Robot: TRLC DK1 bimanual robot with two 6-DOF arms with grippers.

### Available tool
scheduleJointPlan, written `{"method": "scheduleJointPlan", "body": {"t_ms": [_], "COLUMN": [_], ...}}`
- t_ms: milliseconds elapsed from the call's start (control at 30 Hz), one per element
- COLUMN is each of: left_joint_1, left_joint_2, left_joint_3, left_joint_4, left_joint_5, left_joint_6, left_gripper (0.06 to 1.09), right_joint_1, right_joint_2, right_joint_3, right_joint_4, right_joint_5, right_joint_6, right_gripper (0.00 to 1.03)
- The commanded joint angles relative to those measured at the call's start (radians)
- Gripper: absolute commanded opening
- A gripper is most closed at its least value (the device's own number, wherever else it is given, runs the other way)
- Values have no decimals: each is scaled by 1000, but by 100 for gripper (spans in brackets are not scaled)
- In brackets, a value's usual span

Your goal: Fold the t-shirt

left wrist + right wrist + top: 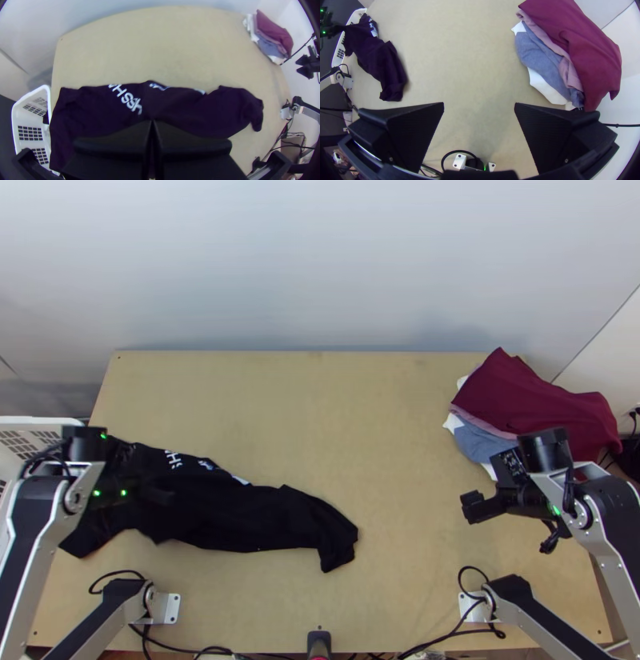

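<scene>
a black t-shirt with white lettering (pixel 264 516) lies in a long, rumpled strip across the lower left of the top view, from the table's left side to near the middle, its right end narrowing and bending down a little toward the frame's lower edge. it isn't spread flat; the lettering shows along its upper edge.

the left gripper (pixel 165 498) is over the shirt's left part, its flat black fingers (pixel 113 143) closed together; whether any cloth is pinched between them i can't tell.

under the shirt is the light wooden table (pixel 384 420). just beside its left edge, at the left of the frame, stands a white plastic basket with slotted walls (pixel 36 420).

well apart from the shirt, right of centre in the top view, the right gripper (pixel 472 507) is wide open over bare wood, nothing between its fingers. near it, at the upper right, is a loose pile: maroon cloth (pixel 520 392) on top, with mauve cloth (pixel 553 46), blue-grey cloth (pixel 536 53) and white cloth (pixel 545 88) sticking out below.
</scene>
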Motion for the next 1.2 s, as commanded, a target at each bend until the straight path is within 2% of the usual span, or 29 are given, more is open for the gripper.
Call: {"method": "scheduleJointPlan", "body": {"t_ms": [0, 167, 267, 467, 633, 700, 800, 967, 1067, 1167], "left_joint_1": [-252, -556, -717, -1029, -1191, -1214, -1214, -1162, -1096, -1007], "left_joint_2": [48, 217, 342, 635, 887, 982, 1054, 1140, 1181, 1203], "left_joint_3": [292, 454, 574, 904, 1175, 1273, 1286, 1295, 1301, 1301], "left_joint_4": [-77, -47, -26, -49, -54, -29, 135, 373, 399, 410], "left_joint_5": [76, 76, 74, 71, 68, 60, 13, -130, -148, -216], "left_joint_6": [-200, -361, -397, -398, -364, -352, -338, -337, -343, -341], "left_gripper": [10, 10, 10, 10, 10, 10, 10, 10, 10, 10], "right_joint_1": [-39, -100, -141, -250, -382, -430, -486, -523, -523, -522], "right_joint_2": [-49, -85, -116, -185, -214, -216, -219, -239, -242, -240], "right_joint_3": [-39, -56, -78, -135, -173, -178, -176, -171, -168, -164], "right_joint_4": [-20, -51, -64, -84, -80, -72, -63, -63, -63, -63], "right_joint_5": [-1, -1, -1, 2, 7, 7, 7, 7, 6, 4], "right_joint_6": [2, 8, 10, 13, 4, 2, 4, 5, 10, 11], "right_gripper": [98, 98, 98, 98, 98, 98, 98, 98, 98, 98]}}
